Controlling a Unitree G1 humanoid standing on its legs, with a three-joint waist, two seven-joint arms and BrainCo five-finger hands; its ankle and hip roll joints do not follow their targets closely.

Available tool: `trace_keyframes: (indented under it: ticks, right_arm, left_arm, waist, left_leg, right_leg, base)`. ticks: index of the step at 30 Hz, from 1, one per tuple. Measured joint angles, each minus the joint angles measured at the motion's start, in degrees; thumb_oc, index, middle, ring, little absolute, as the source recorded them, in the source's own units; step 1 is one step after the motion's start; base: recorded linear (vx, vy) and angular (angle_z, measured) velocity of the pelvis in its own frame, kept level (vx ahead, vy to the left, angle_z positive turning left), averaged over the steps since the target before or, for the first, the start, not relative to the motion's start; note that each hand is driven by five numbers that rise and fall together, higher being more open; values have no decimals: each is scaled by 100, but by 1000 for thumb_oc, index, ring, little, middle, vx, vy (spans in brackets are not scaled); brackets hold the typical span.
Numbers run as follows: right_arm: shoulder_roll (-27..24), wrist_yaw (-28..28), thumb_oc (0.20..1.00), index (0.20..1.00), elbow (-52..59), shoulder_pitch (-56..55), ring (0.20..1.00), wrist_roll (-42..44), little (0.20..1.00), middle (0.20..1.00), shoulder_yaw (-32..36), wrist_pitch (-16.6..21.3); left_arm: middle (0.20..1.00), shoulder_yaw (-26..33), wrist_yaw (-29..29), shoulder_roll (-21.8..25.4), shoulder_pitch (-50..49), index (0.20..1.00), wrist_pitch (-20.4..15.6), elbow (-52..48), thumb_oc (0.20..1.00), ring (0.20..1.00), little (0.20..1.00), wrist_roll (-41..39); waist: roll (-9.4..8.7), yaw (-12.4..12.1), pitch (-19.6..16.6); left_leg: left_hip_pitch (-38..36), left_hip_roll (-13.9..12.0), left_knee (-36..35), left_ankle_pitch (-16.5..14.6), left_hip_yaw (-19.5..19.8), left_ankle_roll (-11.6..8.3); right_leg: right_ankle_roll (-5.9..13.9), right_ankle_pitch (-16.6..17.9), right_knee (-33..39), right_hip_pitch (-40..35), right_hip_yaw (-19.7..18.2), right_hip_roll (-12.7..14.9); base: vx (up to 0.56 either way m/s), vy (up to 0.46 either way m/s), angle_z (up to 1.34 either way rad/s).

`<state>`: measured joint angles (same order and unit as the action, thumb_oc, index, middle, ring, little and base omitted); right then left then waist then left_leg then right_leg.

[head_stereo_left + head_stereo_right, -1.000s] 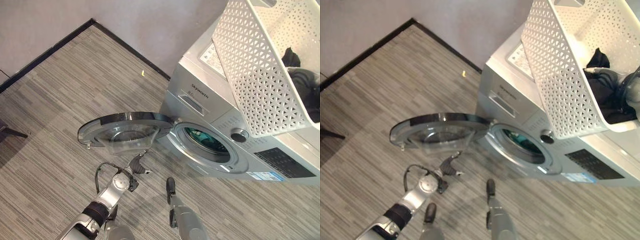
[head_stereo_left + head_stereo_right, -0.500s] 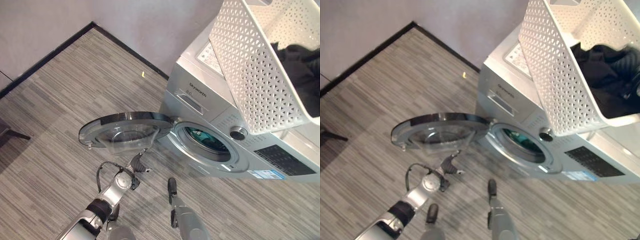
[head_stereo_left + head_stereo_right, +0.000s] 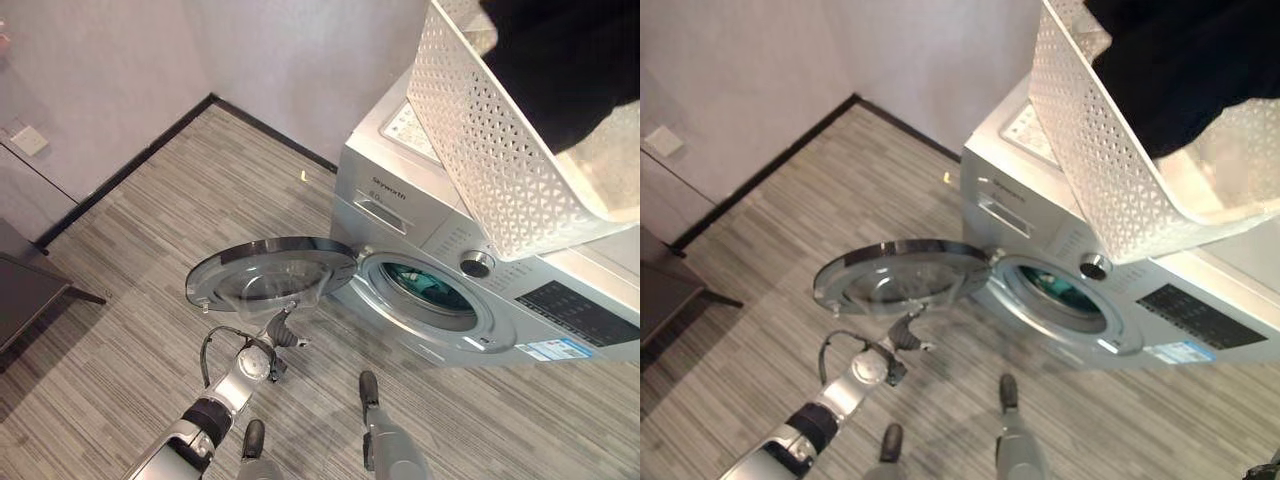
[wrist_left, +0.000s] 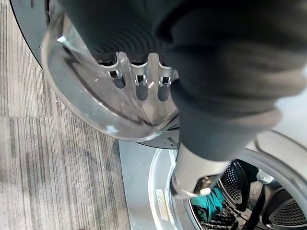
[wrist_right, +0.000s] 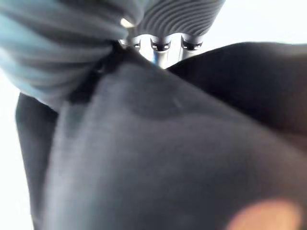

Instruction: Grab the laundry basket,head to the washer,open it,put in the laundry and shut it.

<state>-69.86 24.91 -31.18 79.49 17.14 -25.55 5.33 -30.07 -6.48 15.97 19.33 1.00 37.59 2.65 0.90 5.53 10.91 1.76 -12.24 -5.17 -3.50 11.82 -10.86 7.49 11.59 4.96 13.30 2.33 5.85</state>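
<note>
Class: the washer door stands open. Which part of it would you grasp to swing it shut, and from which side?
Probably grip the washer door at its free rim, opposite the hinge by the drum opening. It stands upright, so come from the side, where the left robot hand hangs.

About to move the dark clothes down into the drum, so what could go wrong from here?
1. The open washer door stands upright, swung out to the left of the drum opening, with the left robot hand just beside it; a swing could knock it.
2. The dark garment lifted over the white basket might snag or drop.
3. The basket sits tilted on the washer and could slide.
</note>
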Motion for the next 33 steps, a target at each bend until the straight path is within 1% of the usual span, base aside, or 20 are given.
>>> trace_keyframes:
  ticks: [4,8,10,12,14,17,18,20,21,22,23,24,25,27,29,30,32,33]
  right_arm:
    - [-117,525,200,200,427,-3,200,-360,200,200,484,15]
    - [-418,975,200,200,1010,-4,200,-709,200,200,916,149]
    - [-543,1074,200,200,1188,-4,200,-740,200,200,1013,201]
    - [-565,1201,200,200,1529,-4,200,-884,200,200,1167,283]
    - [-574,1287,200,200,1849,-43,200,-1041,200,200,1313,367]
    - [-516,1373,200,200,2334,-534,200,-1138,200,200,1785,424]
    - [-406,1390,200,200,2697,-1076,200,-1196,200,200,2206,480]
    - [-229,1387,200,200,3082,-1657,200,-1321,200,200,2590,564]
    - [-61,1395,200,200,3310,-2022,200,-1355,200,200,2864,616]
    - [164,1379,200,200,3541,-2281,200,-1363,200,200,3049,616]
    - [548,1377,200,200,3916,-2668,200,-1422,200,200,3302,623]
    - [743,1366,200,200,4201,-2889,200,-1542,200,200,3376,626]
    - [829,1350,200,200,4335,-2988,200,-1611,200,200,3390,637]
    - [1270,1332,200,200,4742,-3257,200,-1762,200,200,3522,717]
    - [1489,1236,200,200,5066,-3484,200,-1894,200,200,3667,751]
    - [1639,1224,200,200,5143,-3536,200,-2017,200,200,3678,753]
    - [2136,1197,200,200,5275,-3616,200,-2117,200,200,3667,756]
    - [2284,1161,200,200,5306,-3694,200,-2134,200,200,3664,767]
  left_arm:
    - [1000,6,-20,-15,-87,1000,-8,1,1000,1000,1000,18]
    - [1000,14,-191,-39,-156,1000,-13,1,1000,1000,1000,27]
    - [1000,22,-215,-37,-162,1000,-13,20,1000,1000,1000,32]
    - [1000,76,-233,-32,-238,1000,-23,24,1000,1000,1000,73]
    - [1000,204,-263,-42,-356,1000,-74,24,1000,1000,1000,74]
    - [1000,244,-382,-56,-443,1000,-78,130,1000,1000,1000,88]
    - [1000,282,-425,-58,-507,1000,-80,173,1000,1000,1000,129]
    - [1000,293,-465,-54,-609,1000,-79,189,1000,1000,1000,198]
    - [1000,290,-471,-63,-650,1000,-79,188,1000,1000,1000,201]
    - [1000,294,-485,-62,-689,1000,-79,184,1000,1000,1000,204]
    - [1000,299,-553,-61,-724,1000,-79,183,1000,1000,1000,219]
    - [1000,298,-597,-64,-727,1000,-79,182,1000,1000,1000,236]
    - [1000,296,-614,-65,-727,1000,-78,174,1000,1000,1000,237]
    - [1000,288,-644,-68,-712,1000,-80,166,1000,1000,1000,245]
    - [1000,238,-679,-74,-685,1000,-79,131,1000,1000,1000,291]
    - [1000,229,-682,-76,-687,1000,-79,98,1000,1000,1000,300]
    - [1000,167,-683,-70,-628,1000,-84,39,1000,1000,1000,300]
    - [1000,142,-683,-73,-600,1000,-83,22,1000,1000,1000,301]
  waist:
    - [10,19,-6]
    - [11,25,-9]
    - [4,72,-13]
    - [-9,102,-44]
    - [-19,191,-87]
    - [-45,215,-206]
    - [-56,296,-306]
    - [-56,352,-405]
    - [-59,365,-455]
    - [-70,408,-518]
    - [-87,433,-560]
    - [-91,434,-562]
    - [-89,449,-563]
    - [-105,459,-572]
    - [-139,458,-571]
    - [-168,464,-577]
    - [-258,464,-550]
    - [-292,473,-545]
  left_leg:
    - [-84,10,-1,-2,-75,6]
    - [-194,36,-3,-22,-179,38]
    - [-258,39,-7,-31,-201,47]
    - [-355,59,-8,-60,-323,91]
    - [-389,79,-9,-73,-401,106]
    - [-477,81,-11,-110,-531,134]
    - [-491,84,-11,-118,-557,129]
    - [-540,98,-11,-137,-627,133]
    - [-571,98,-12,-160,-664,138]
    - [-574,104,-12,-161,-695,138]
    - [-607,102,-12,-173,-754,140]
    - [-648,111,-12,-185,-798,136]
    - [-661,122,-9,-197,-819,154]
    - [-673,144,24,-215,-882,156]
    - [-574,228,238,-308,-898,154]
    - [-568,283,331,-365,-927,178]
    - [-528,443,561,-511,-944,274]
    - [-475,522,642,-525,-960,288]
  right_leg:
    - [5,8,0,-42,-59,-2]
    - [10,21,-1,-79,-172,-3]
    - [12,22,-1,-123,-191,-1]
    - [18,20,0,-138,-312,-10]
    - [24,19,0,-127,-379,-6]
    - [36,7,1,-121,-495,-34]
    - [45,-3,2,-117,-513,-36]
    - [57,3,1,-120,-565,-39]
    - [59,1,2,-127,-634,-53]
    - [62,3,2,-109,-651,-58]
    - [67,9,2,-106,-680,-69]
    - [72,13,1,-109,-731,-76]
    - [74,-9,1,-107,-775,-78]
    - [77,-1,0,-99,-825,-78]
    - [88,33,0,-89,-881,-14]
    - [127,69,-1,-89,-961,18]
    - [176,71,-1,-100,-1059,136]
    - [211,150,-5,-102,-1111,194]
  base:
    - [-1,29,-7]
    - [-6,33,-12]
    - [-1,25,-8]
    - [7,22,-23]
    - [16,18,-23]
    - [17,6,-20]
    - [10,3,-13]
    - [-1,16,-17]
    - [-6,20,-19]
    - [-10,23,-20]
    - [-13,43,-22]
    - [-18,44,-21]
    - [-36,55,-19]
    - [-77,83,-14]
    - [-105,148,-10]
    - [-95,192,-14]
    - [-141,213,-18]
    - [-128,163,-15]
